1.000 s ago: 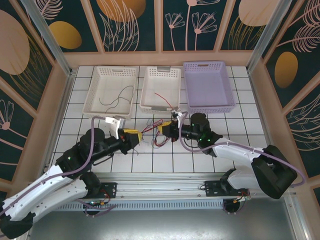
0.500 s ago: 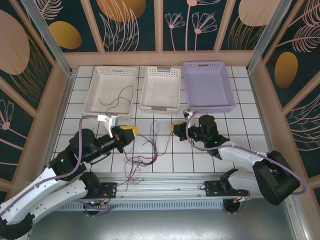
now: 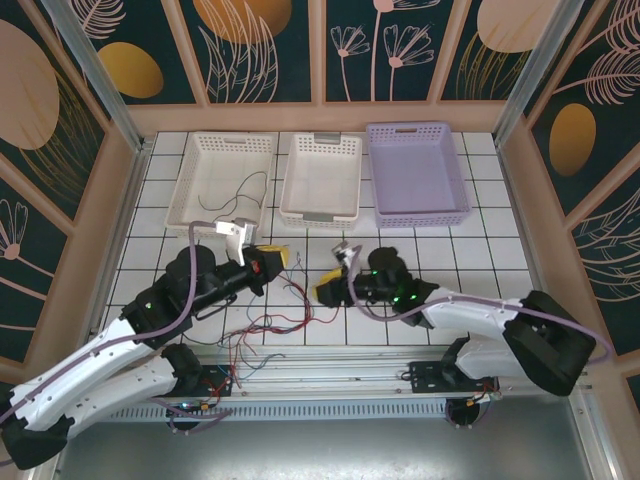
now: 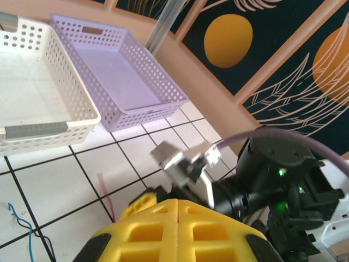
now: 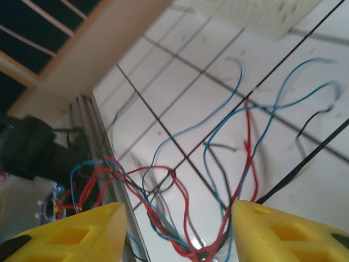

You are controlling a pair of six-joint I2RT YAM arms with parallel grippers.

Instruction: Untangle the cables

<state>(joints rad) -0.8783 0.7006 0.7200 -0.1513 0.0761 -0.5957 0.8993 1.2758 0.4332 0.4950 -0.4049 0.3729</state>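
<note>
The white-tiled tabletop [image 3: 480, 290] carries three baskets along its far side. One is a lilac basket [image 3: 416, 128], and the left white basket [image 3: 236, 138] has a thin dark strand lying in it. Nearer the arms, the left tool [image 3: 270, 257] is closed tight, and its wrist view shows its yellow fingers [image 4: 212, 234] meeting edge to edge; I cannot tell whether a strand is pinched between them. The right tool [image 3: 328, 290] has its fingers well apart and holds nothing, hovering just over the cables [image 3: 262, 328]. These form a loose knot of red, blue and black strands on the tiles between the two arms, reaching the metal rail [image 3: 330, 362] at the near edge. A pull from here could snag the strands lying by the rail. If the right tool [image 5: 177, 210] closes where the strands bunch [image 5: 248, 147], it would likely grab several at once and tighten the knot. The crossings are blurred in the right wrist view, and the strand ends are too fine to follow.
</note>
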